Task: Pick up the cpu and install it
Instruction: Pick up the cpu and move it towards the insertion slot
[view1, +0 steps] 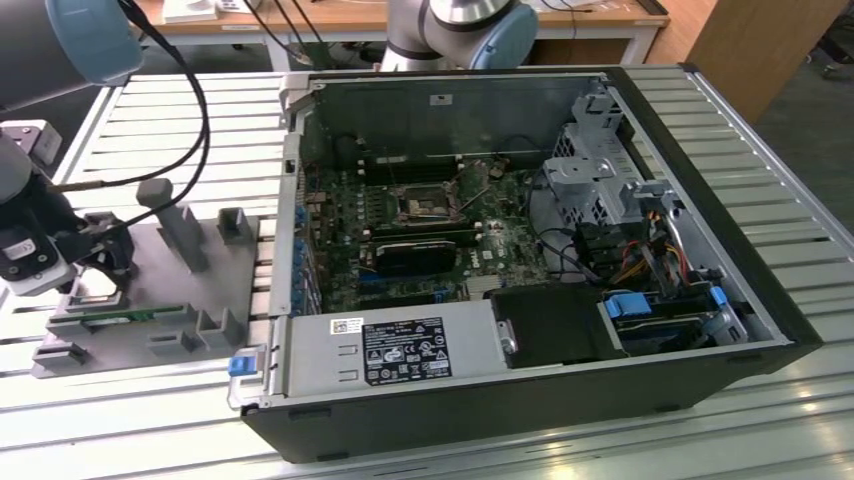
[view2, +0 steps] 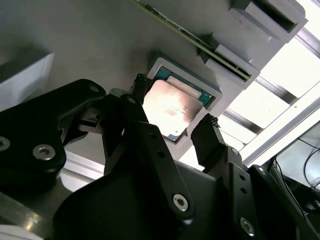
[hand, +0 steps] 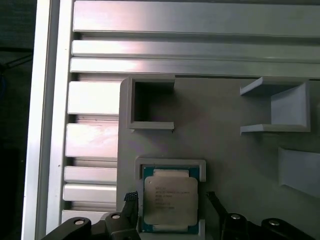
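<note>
The cpu (hand: 170, 200), a flat square chip with a shiny silver top and a pale rim, lies in a shallow grey holder (hand: 170, 164) on the grey fixture plate (view1: 160, 295). In both wrist views my gripper (hand: 170, 197) is open, with one black fingertip (hand: 131, 197) on each side of the chip and a small gap between them and its edges. The second wrist view has the cpu (view2: 171, 106) between the same fingers (view2: 206, 125). In the exterior view my gripper (view1: 104, 268) hangs low over the plate at the exterior view's left. The black socket (view1: 424, 207) sits on the motherboard inside the open computer case.
A thin green memory stick (view2: 200, 46) stands in a slot beside the cpu holder. Grey posts and brackets (view1: 187, 235) rise from the plate. The open black computer case (view1: 534, 410) lies on the slatted metal table (view1: 787, 190). Another arm's base (view1: 461, 25) stands behind the case.
</note>
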